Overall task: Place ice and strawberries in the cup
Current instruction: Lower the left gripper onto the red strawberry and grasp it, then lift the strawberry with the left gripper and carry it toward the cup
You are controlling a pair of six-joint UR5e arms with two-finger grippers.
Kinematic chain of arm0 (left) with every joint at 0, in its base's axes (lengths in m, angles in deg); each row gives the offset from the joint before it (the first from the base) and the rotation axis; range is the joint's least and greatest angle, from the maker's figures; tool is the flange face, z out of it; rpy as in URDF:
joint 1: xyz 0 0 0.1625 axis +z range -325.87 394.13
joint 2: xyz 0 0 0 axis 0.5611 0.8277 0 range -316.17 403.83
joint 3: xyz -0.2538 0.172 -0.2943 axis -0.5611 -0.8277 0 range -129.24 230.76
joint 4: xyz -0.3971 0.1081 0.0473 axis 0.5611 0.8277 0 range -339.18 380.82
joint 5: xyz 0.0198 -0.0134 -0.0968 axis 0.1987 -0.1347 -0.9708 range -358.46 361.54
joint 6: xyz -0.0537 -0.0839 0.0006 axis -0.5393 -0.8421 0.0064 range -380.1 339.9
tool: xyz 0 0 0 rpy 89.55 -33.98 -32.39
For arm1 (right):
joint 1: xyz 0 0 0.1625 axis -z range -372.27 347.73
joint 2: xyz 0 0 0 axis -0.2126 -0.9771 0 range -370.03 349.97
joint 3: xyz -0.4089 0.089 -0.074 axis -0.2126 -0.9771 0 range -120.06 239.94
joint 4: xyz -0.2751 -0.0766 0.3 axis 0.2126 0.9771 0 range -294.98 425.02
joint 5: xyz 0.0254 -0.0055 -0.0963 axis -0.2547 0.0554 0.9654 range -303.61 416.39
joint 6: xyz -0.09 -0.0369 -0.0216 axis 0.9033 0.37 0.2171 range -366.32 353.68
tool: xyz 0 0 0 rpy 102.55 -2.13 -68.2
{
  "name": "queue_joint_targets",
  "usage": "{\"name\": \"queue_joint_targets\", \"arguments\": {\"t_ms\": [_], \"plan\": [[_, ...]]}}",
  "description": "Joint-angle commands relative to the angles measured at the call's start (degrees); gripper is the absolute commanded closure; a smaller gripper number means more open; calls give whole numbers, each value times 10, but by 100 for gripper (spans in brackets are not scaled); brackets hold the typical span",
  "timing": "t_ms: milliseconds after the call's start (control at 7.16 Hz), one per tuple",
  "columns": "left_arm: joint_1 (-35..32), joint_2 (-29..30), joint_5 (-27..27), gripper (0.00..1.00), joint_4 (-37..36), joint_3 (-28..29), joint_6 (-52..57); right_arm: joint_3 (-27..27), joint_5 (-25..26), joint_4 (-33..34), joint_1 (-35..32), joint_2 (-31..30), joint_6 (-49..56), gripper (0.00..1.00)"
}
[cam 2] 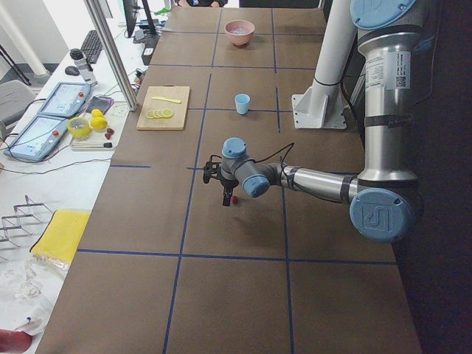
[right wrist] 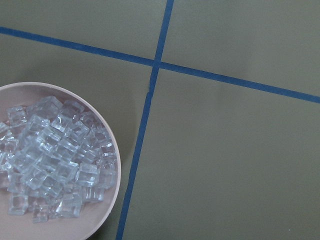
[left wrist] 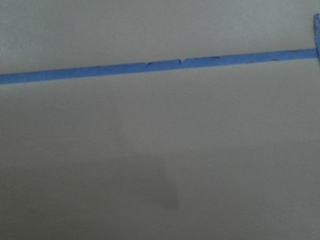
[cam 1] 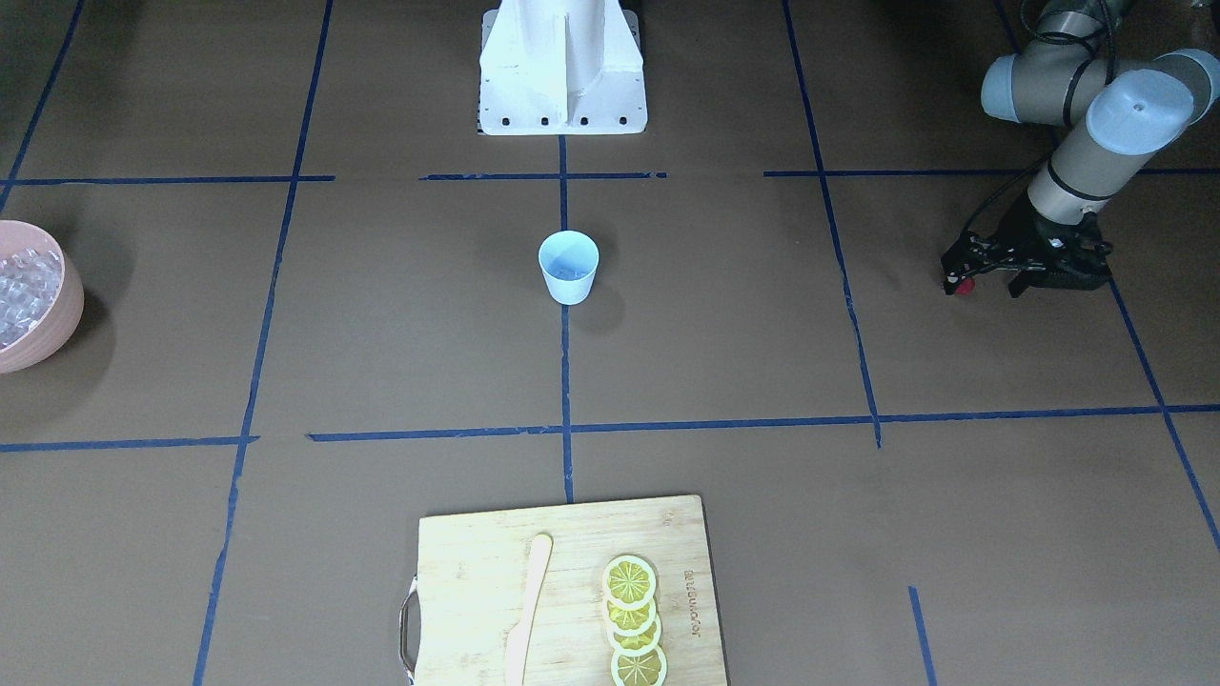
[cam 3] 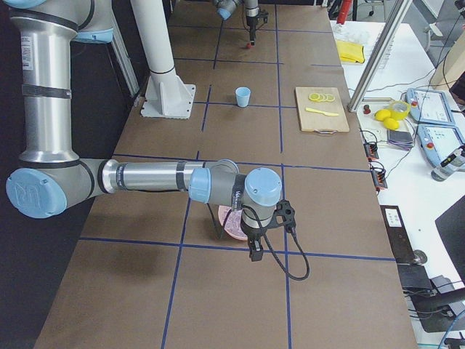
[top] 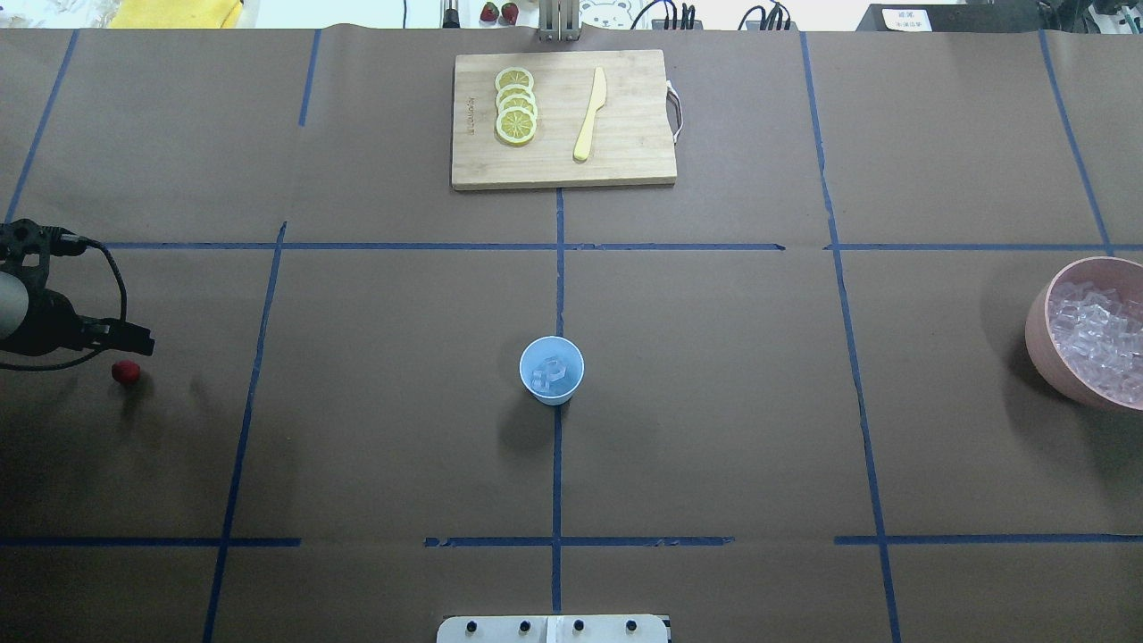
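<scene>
The pale blue cup (top: 552, 371) stands at the table's centre with a few ice cubes (top: 551, 373) inside; it also shows in the front view as the cup (cam 1: 569, 269). A small red strawberry (top: 126, 371) lies on the table at the far left. My left gripper (cam 1: 986, 281) hangs low over it, open, one fingertip right beside the strawberry (cam 1: 965, 286). More ice (right wrist: 50, 160) fills the pink bowl (top: 1040, 330) at the far right. My right gripper (cam 3: 254, 251) hovers beside that bowl. It is open.
A wooden cutting board (top: 625, 170) at the far middle carries several lemon slices (top: 516, 116) and a wooden knife (top: 589, 114). The white robot base (cam 1: 562, 67) stands at the near edge. Blue tape lines cross the brown table.
</scene>
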Motion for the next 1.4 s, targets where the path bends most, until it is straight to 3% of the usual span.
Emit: {"name": "queue_joint_targets", "arguments": {"t_ms": [0,140,279,419,698,838,1257], "plan": [[12,-1,-2,0,1,2,-5,0,0,-6,-1,-6,0,1],[15,-2,-2,4,1,2,-5,0,0,-6,0,-8,0,1],[16,-7,-2,23,1,2,-5,0,0,-6,0,-9,0,1],[16,-8,-2,61,-1,2,-4,2,0,-6,0,-8,-1,1],[16,-10,-3,93,-2,1,-1,2,1,-6,0,-8,-1,1],[17,-10,-4,100,-3,-5,2,2,1,-6,0,-8,-1,1],[15,-11,-18,100,-17,-38,4,2,1,-6,0,-9,-2,1]]}}
